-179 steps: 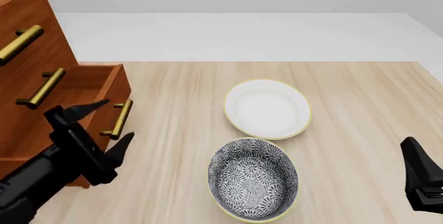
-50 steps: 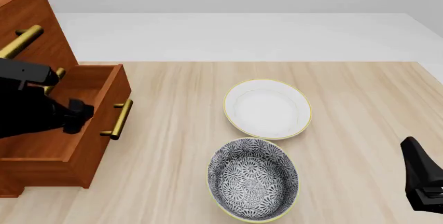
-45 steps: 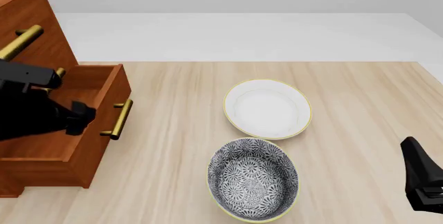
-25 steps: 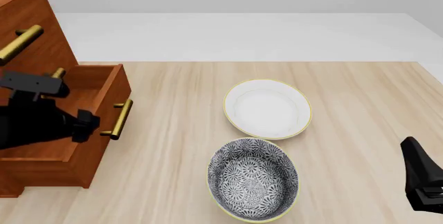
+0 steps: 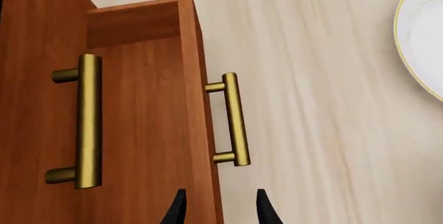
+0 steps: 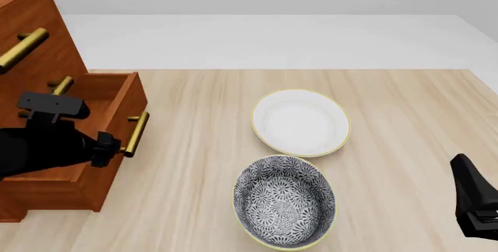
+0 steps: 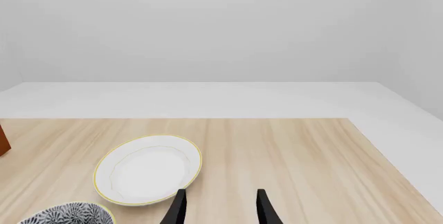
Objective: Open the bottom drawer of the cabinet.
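Note:
The cabinet [image 6: 39,36] stands at the table's far left, and its bottom drawer [image 6: 116,170] is pulled out to the right, with the brass handle [image 6: 136,134] on its front. My left arm [image 6: 46,147] hangs over the drawer. In the left wrist view my left gripper [image 5: 220,211] is open above the drawer's front panel [image 5: 201,105], just short of one end of the handle [image 5: 232,120] and touching nothing. My right gripper [image 7: 220,208] is open and empty, low at the right [image 6: 474,205].
A white bowl [image 6: 300,122] with a gold rim sits at mid-table, and a dark patterned bowl [image 6: 285,200] sits just nearer. The middle drawer's handle [image 5: 86,120] is above the open drawer. Light wooden tabletop [image 6: 404,123] stretches to the right.
My left arm has shifted right over the open drawer, toward its front panel. The drawer stays pulled out the same amount. The right arm has not moved.

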Controlling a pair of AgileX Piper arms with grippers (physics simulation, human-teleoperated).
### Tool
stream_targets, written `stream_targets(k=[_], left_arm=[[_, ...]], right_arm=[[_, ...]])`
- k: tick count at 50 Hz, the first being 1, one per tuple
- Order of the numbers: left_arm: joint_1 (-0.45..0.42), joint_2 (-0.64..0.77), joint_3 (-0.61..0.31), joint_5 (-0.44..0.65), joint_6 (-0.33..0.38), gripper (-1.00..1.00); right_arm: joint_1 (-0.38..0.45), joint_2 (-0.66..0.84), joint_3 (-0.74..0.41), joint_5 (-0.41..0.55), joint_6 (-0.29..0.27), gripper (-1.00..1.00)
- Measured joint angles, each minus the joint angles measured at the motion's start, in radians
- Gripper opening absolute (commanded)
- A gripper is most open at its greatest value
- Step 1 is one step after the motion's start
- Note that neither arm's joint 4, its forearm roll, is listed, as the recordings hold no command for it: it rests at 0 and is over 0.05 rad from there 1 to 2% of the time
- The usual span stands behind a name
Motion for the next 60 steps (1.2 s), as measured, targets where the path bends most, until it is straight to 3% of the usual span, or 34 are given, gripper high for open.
stream_targets(k=[60], left_arm=[[0.028,0.132,0.072,-0.147,-0.029,1.0]], right_arm=[[0.0,0.0,0.0,0.0,0.0,1.0]])
